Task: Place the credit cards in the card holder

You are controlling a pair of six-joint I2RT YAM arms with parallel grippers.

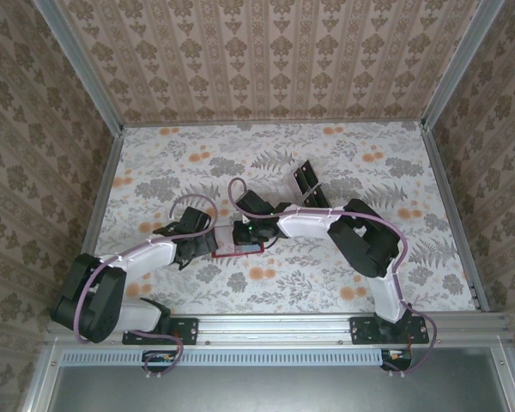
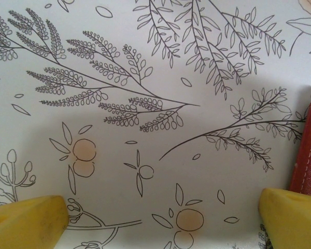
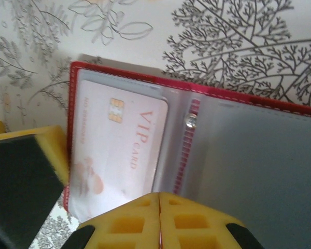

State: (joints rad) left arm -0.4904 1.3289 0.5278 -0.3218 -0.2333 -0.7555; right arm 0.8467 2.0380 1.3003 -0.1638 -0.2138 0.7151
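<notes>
Right wrist: right gripper (image 3: 159, 210), jaws closed, is seemingly pinning card holder (image 3: 249, 140) open, credit card (image 3: 119, 150) pocketed; left gripper (image 2: 160, 218) is hovering alongside, jaws spread

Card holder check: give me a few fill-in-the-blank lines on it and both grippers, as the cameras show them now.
The card holder lies ____ (open/folded) on the table.
The card in its pocket is printed ____ CARD.
The right gripper is ____ (open/shut).
The left gripper is ____ (open/shut).
Missing words: open; VIP; shut; open.
</notes>
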